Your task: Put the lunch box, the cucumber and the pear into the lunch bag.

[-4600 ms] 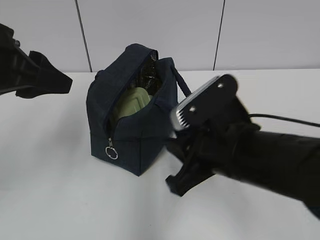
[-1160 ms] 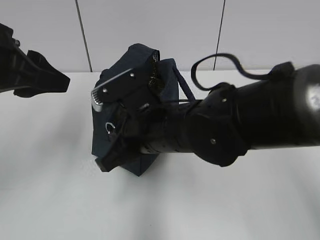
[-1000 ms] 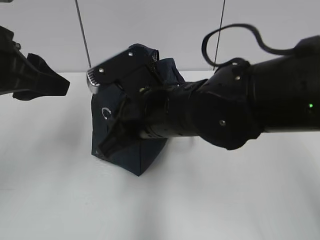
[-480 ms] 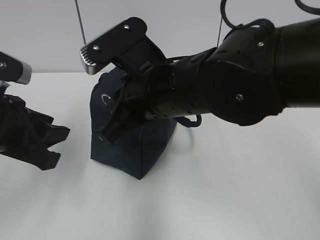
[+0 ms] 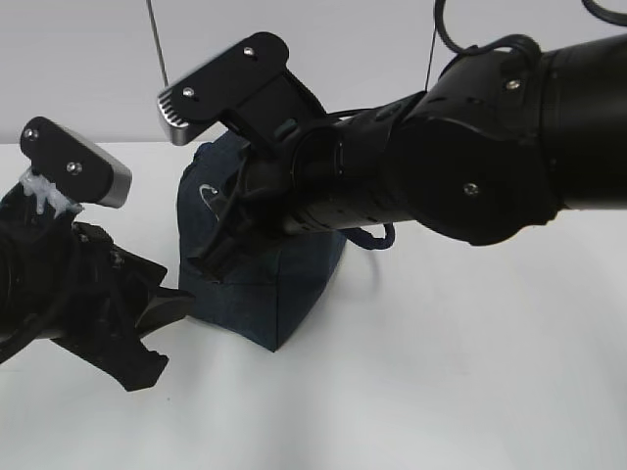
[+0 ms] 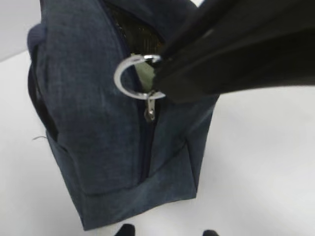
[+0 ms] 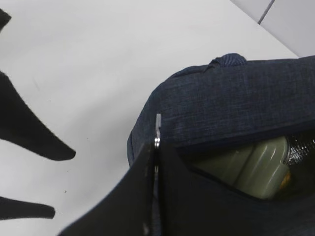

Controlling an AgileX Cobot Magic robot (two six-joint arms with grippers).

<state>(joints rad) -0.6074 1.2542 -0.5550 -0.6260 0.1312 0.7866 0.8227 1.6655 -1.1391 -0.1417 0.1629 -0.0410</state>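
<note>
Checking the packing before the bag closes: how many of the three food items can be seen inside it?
1: the lunch box, its green lid showing through the lunch bag opening. Cucumber and pear aren't visible; they may be hidden inside.

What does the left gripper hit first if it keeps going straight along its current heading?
Likely the lunch bag: the left gripper points at its lower front end, just below the ring pull the right gripper holds. The gap is hard to judge.

I found nothing to read in any of my three views. The lunch bag (image 5: pixel 260 294) carried no label, brand or number on its navy fabric, the lunch box (image 7: pixel 256 164) lid was plain green, and the arms and tabletop (image 5: pixel 441 392) showed no lettering or signs I could make out.
</note>
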